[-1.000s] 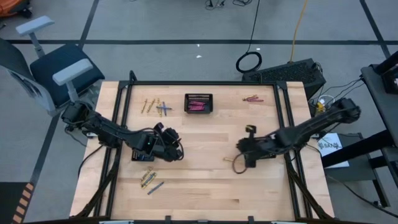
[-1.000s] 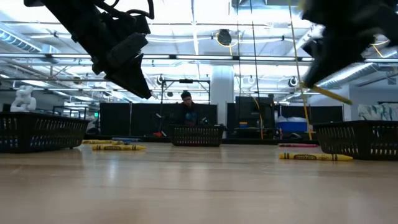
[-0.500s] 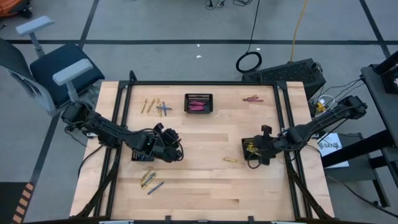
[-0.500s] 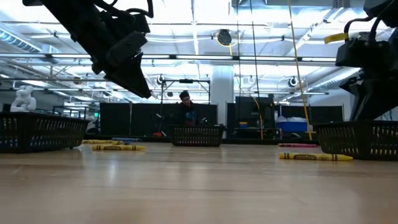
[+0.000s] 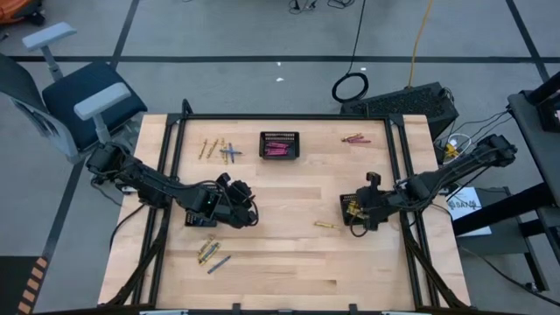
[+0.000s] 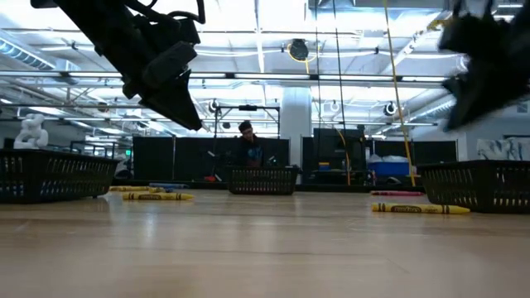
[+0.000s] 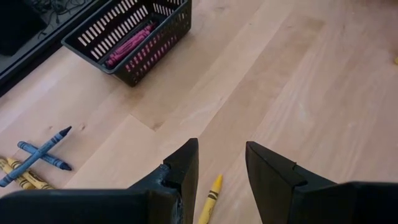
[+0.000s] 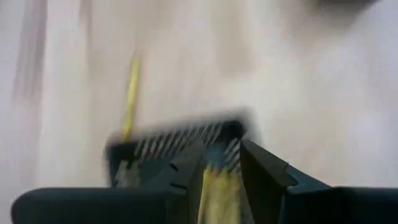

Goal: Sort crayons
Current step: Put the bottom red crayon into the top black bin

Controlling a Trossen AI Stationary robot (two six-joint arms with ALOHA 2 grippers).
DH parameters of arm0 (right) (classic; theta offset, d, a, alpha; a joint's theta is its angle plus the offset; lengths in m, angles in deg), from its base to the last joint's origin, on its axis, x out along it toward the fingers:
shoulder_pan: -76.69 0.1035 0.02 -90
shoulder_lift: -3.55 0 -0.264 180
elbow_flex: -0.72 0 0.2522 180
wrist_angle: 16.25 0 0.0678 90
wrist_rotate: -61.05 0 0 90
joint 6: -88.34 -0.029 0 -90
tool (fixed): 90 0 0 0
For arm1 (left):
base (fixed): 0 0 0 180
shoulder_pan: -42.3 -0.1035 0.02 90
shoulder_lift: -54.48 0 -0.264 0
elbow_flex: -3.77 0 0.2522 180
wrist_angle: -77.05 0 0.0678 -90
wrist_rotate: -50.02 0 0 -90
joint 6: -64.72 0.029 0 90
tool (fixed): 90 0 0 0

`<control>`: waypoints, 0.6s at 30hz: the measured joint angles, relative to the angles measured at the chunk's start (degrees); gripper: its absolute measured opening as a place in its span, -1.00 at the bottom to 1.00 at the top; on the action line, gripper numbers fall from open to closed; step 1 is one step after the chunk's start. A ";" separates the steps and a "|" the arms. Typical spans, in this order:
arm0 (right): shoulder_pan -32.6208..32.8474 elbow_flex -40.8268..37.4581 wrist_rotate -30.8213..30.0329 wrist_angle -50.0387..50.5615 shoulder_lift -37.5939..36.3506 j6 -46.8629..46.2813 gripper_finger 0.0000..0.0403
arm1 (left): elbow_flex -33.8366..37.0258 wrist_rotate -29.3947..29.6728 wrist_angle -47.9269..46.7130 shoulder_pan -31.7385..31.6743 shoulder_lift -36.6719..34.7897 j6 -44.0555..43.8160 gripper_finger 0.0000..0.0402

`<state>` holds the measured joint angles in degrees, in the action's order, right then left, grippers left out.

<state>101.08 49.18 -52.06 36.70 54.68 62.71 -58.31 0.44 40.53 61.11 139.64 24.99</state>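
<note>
Drawn back over its basket (image 5: 353,213), right hand (image 8: 219,169) stands parted, yellow crayon (image 8: 214,186) between its fingers.

Two dark jointed arms trail black cables, each tool (image 7: 221,180) ending in angular black fingers.

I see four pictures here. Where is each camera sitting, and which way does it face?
High view: above, looking straight down on the wooden table; both dark arms show.
Low view: at tabletop height, looking level into the room; arms hang in from above.
Left wrist view: on the left arm, facing past its open left fingers at the black mesh basket of pink crayons.
Right wrist view: on the right arm, facing past its right fingers into a black basket with yellow crayons.
Shared: high and left wrist views both show the pink basket.
</note>
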 joint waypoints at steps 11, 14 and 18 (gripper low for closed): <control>-23.80 6.44 -10.64 -1.45 0.74 6.39 -0.59 | 0.00 0.76 0.02 -0.09 0.00 0.20 -0.34; -36.12 6.47 -3.80 -2.11 3.20 9.72 -0.59 | 0.00 1.48 0.22 -0.09 0.00 1.54 -0.34; -50.84 6.47 6.27 -7.46 9.28 14.53 -0.59 | 0.00 2.27 0.57 -0.49 0.00 2.40 -0.34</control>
<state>50.24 55.65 -45.79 29.24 63.96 77.24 -58.31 2.72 41.10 60.62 139.64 27.39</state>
